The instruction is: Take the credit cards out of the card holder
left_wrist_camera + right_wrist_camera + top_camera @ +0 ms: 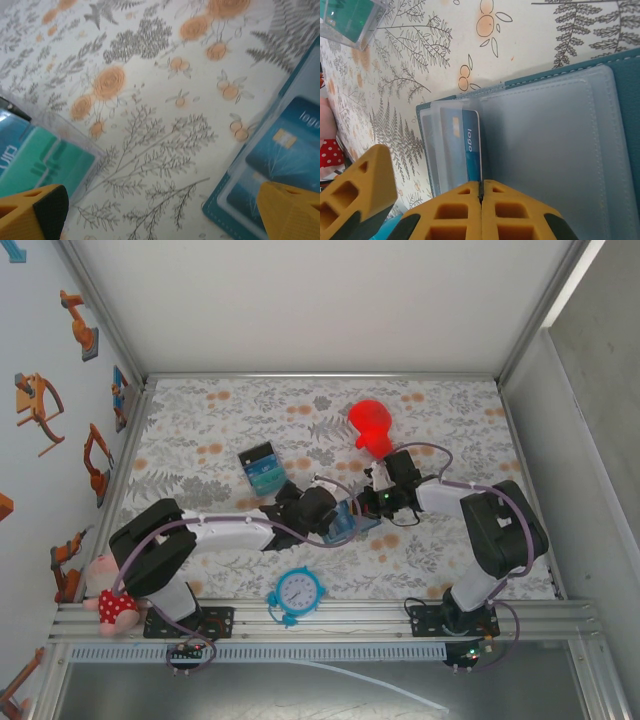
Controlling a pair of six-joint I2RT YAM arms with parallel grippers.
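Right gripper (481, 192): clenched, tips together at the edge of the blue card (469, 150); whether they nip it, I cannot tell.
Card holder (345, 523): lying open mid-table, between both grippers.
Left gripper (162, 215): released, jaws wide, hovering just left of it.
Done: holder opened, clear sleeve (545, 140) showing.
Left to do: 1 card at least sits in its sleeve; pulling out looks barely begun.

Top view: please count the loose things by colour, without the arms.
Red: 1, toy
Blue: 2, clock and card holder
Teal and black: 1, case
Pink: 1, doll
Total: 5
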